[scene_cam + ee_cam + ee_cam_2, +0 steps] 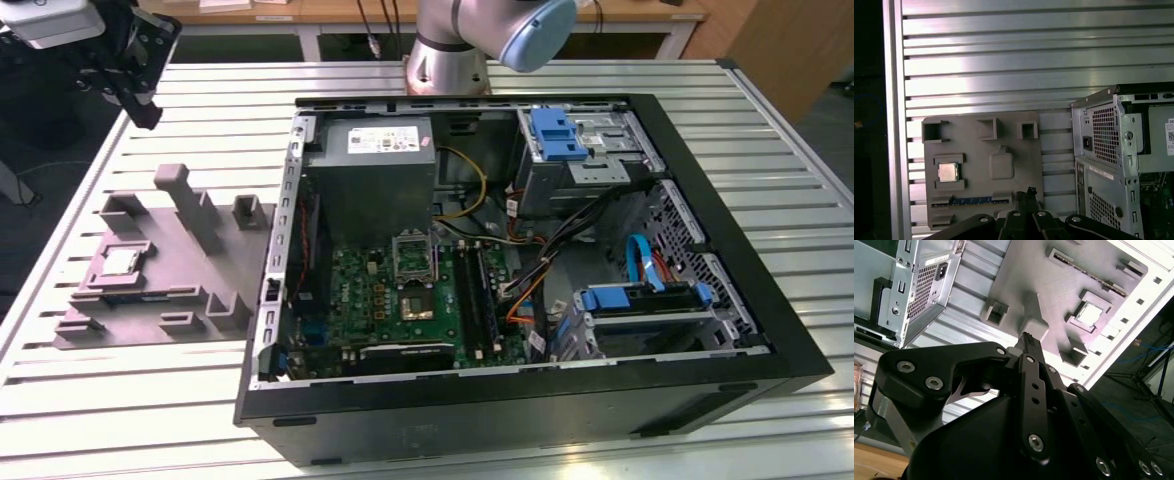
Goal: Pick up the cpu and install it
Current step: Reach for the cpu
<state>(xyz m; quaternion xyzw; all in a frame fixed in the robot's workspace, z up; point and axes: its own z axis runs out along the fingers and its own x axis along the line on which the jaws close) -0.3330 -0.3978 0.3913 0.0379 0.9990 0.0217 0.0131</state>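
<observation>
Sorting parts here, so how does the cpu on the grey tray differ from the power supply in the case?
The cpu is small, flat and square; the power supply is a far bigger box. The cpu lies in the grey tray outside the computer case; the power supply sits inside it. Both have pale metal surfaces.

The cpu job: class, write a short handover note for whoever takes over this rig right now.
The end effector is shut and empty, raised off the grey holder, not touching the cpu.
The cpu lies flat in its recess on the holder, beside the open computer case.
Done: nothing yet.
Left: pick-up and install.
</observation>
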